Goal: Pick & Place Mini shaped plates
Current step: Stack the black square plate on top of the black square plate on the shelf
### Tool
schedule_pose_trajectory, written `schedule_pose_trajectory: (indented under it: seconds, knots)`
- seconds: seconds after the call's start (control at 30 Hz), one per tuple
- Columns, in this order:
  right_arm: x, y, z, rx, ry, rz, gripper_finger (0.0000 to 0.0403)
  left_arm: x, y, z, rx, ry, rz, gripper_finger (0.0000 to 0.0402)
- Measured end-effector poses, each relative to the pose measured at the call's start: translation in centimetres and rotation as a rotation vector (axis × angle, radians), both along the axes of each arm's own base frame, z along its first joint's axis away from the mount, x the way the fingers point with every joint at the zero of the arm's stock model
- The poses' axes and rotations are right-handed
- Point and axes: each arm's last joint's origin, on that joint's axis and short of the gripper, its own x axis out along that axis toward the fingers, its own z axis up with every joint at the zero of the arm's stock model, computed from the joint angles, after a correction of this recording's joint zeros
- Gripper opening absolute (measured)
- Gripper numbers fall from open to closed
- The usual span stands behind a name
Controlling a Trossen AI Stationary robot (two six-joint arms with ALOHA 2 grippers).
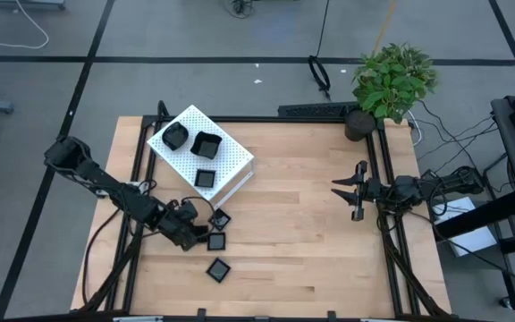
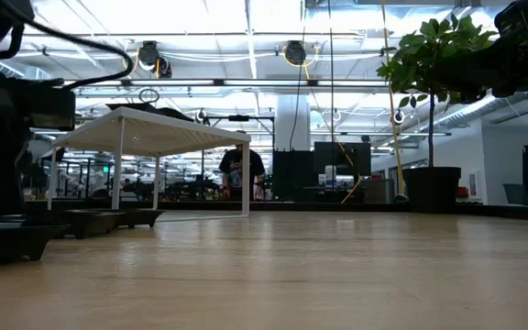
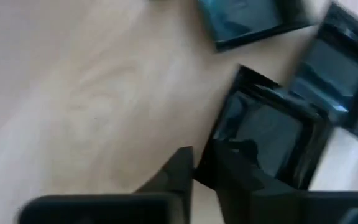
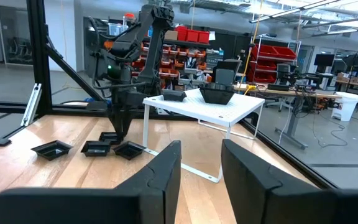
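Note:
Several tiny glossy black mini shaped plates are in view. Three lie on top of the white perforated box [image 1: 222,161], among them a square one [image 1: 205,177]. Others rest flat on the wood: one [image 1: 221,218], one [image 1: 215,240] and one [image 1: 218,268]. My left gripper [image 1: 199,235] points down among them and is shut on a square plate [image 3: 272,134], which the high view mostly hides under the gripper. My right gripper [image 1: 347,192] hovers open over the table's right part, clear of everything. My left gripper [image 3: 204,177] pinches the raised rim [image 3: 211,149] of the square plate at one side. One finger [image 3: 180,171] is outside the rim and the other [image 3: 247,183] is inside the dish. The fingers come from above, slanting from the table's left. Whether the plate is lifted, I cannot tell.
The white box stands on thin legs at the far left of the table [image 1: 329,259]. A potted plant [image 1: 392,80] stands at the far right corner. A black frame rail [image 1: 387,170] runs along the table's edges. Bare wood stretches between the two arms.

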Motion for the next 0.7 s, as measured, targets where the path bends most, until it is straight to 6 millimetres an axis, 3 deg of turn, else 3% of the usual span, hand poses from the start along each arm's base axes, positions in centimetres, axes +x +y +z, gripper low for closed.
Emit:
schedule_pose_trajectory:
  seconds: [0.1,0.37,0.53,0.7]
  knots:
    - [0.0,0.0,0.0,0.0,0.0,0.0,0.0102,0.1,-0.1,0.1,-0.035,0.002,0.007,0.0011]
    - [0.0,0.0,0.0,0.0,0.0,0.0,0.0102,0.3,-0.5,1.8,-0.072,0.009,-0.014,0.0006]
    - [0.0,0.0,0.0,0.0,0.0,0.0,0.0102,0.2,-0.3,4.4,-0.053,-0.053,-0.008,0.0007]
    - [0.0,0.0,0.0,0.0,0.0,0.0,0.0102,0.7,-0.2,8.7,-0.012,-0.266,-0.064,0.0008]
